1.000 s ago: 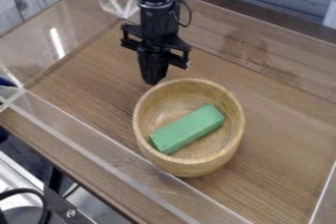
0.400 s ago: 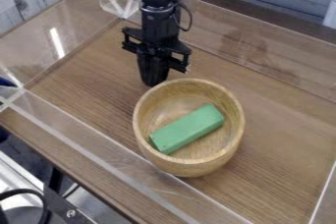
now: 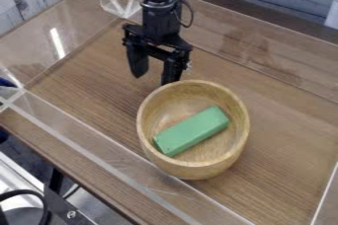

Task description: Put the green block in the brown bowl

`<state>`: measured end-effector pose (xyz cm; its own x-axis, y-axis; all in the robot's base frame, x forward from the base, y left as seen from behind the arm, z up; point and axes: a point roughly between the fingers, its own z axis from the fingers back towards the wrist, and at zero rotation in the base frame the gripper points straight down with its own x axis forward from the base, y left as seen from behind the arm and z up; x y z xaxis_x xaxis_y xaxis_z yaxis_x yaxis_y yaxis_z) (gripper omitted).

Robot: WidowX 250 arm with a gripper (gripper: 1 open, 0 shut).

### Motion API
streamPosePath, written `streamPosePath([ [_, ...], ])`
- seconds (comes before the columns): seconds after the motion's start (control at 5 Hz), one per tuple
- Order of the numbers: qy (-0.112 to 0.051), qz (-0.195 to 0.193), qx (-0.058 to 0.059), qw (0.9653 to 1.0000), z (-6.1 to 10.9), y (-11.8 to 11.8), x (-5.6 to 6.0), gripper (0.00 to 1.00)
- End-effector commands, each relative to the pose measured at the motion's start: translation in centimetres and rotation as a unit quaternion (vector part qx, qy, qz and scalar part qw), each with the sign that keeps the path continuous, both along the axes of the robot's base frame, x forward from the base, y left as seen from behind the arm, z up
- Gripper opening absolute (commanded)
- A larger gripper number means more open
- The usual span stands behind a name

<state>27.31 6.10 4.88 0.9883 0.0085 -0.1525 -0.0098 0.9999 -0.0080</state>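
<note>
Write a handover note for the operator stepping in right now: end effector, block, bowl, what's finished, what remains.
End effector: open, nothing between its fingers, positioned beyond the bowl's far rim.
Green block: inside the brown bowl, lying at a slant on its floor.
Brown bowl: upright on the wooden table.
Done: the block is in the bowl, so the placement looks complete.
Left: nothing more for the block; I'd probably just back the arm off, with care near the rim.
</note>
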Motion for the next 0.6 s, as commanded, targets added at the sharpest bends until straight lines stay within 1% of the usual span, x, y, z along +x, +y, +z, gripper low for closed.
streamPosePath([
  [0.0, -0.059, 0.001, 0.008, 0.9983, 3.9, 0.2, 1.3, 1.00],
  [0.2, -0.080, 0.004, 0.010, 0.9967, 6.5, 0.2, 1.5, 1.00],
  [0.4, -0.097, 0.007, 0.011, 0.9952, 8.7, 0.5, 1.5, 1.00],
])
